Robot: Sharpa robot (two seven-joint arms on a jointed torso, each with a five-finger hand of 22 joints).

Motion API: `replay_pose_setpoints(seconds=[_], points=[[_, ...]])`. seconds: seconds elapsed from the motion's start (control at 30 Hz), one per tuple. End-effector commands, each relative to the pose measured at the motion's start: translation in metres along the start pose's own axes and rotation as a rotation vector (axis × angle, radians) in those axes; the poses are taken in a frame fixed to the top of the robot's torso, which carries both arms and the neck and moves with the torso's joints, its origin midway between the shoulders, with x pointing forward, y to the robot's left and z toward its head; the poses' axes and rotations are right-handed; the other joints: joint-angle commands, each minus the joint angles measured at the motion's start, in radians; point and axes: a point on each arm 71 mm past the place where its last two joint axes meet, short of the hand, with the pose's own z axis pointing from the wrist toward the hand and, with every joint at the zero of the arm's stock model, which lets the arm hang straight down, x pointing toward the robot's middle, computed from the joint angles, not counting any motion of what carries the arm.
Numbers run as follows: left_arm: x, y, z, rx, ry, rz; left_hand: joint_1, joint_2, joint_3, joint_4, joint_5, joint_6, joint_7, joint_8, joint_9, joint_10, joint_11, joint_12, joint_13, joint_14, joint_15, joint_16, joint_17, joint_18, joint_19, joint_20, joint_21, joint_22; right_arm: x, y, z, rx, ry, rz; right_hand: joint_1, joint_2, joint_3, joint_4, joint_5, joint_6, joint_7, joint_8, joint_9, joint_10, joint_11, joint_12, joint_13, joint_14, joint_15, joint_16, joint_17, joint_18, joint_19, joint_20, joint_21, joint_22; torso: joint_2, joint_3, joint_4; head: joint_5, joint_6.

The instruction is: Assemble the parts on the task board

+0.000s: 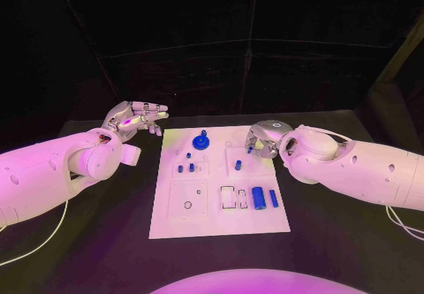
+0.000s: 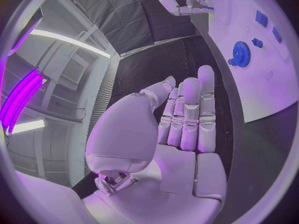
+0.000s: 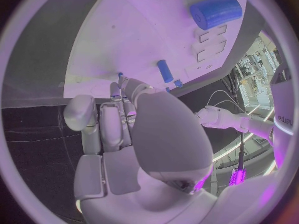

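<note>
The white task board lies in the middle of the black table. On it stand a blue gear, a few short blue pegs and one more peg. Two blue cylinders lie near its right edge. My right hand hovers over the board's far right corner and pinches a small blue peg between its fingertips; the peg's tip shows past the fingers. My left hand hangs off the board's far left corner, fingers straight and holding nothing.
Flat recesses and slots mark the board's near half. The large cylinder and a peg lie nearer to me than my right hand. Bare black table surrounds the board, with dark curtains behind.
</note>
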Motion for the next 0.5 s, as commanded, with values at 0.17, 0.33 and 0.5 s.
replay_pose_setpoints(seconds=[0.17,0.33,0.5], points=[[-0.001,-0.002,0.0,0.011,0.001,-0.006,-0.004,0.0,-0.006,-0.003,0.003,-0.003,0.007,0.005,-0.001,-0.002,0.003,0.004,0.002,-0.006,0.001,-0.006,-0.001,0.012,-0.008,0.0,-0.006,-0.001,-0.009,0.009,-0.012,-0.021,-0.045,0.02,-0.018,-0.001,0.01,-0.002,-0.004,0.009,0.001,-0.007,0.001,0.008,-0.001,0.001,0.001,0.032,-0.006,-0.005,-0.001,-0.006,0.008,0.001,0.008,0.004,0.0,-0.0006,0.0004,0.003,0.002],[0.0,-0.002,0.0,0.013,0.0,-0.006,-0.004,0.0,-0.006,-0.003,0.003,-0.003,0.007,0.005,-0.001,-0.002,0.003,0.004,0.002,-0.006,0.001,-0.006,-0.001,0.012,-0.008,0.0,-0.006,-0.001,-0.023,0.026,-0.02,-0.069,-0.085,0.05,-0.024,-0.001,0.012,-0.003,-0.003,0.01,0.001,-0.007,0.001,0.009,-0.001,0.001,0.002,0.033,-0.006,-0.003,0.0,-0.007,0.01,0.0,0.011,0.01,0.001,-0.0003,0.0,0.007,0.004],[0.003,-0.003,0.0,0.016,0.005,-0.008,-0.004,0.0,-0.006,-0.003,0.003,-0.003,0.007,0.005,-0.001,-0.002,0.003,0.004,0.002,-0.006,0.001,-0.006,-0.001,0.012,-0.008,0.0,-0.006,-0.001,-0.034,0.043,-0.025,-0.119,-0.114,0.069,-0.025,-0.001,0.013,-0.003,-0.003,0.01,0.001,-0.007,0.001,0.01,-0.001,0.001,0.002,0.033,-0.006,-0.003,0.0,-0.008,0.012,0.0,0.013,0.014,0.0,-0.002,0.0026,0.01,0.003]])
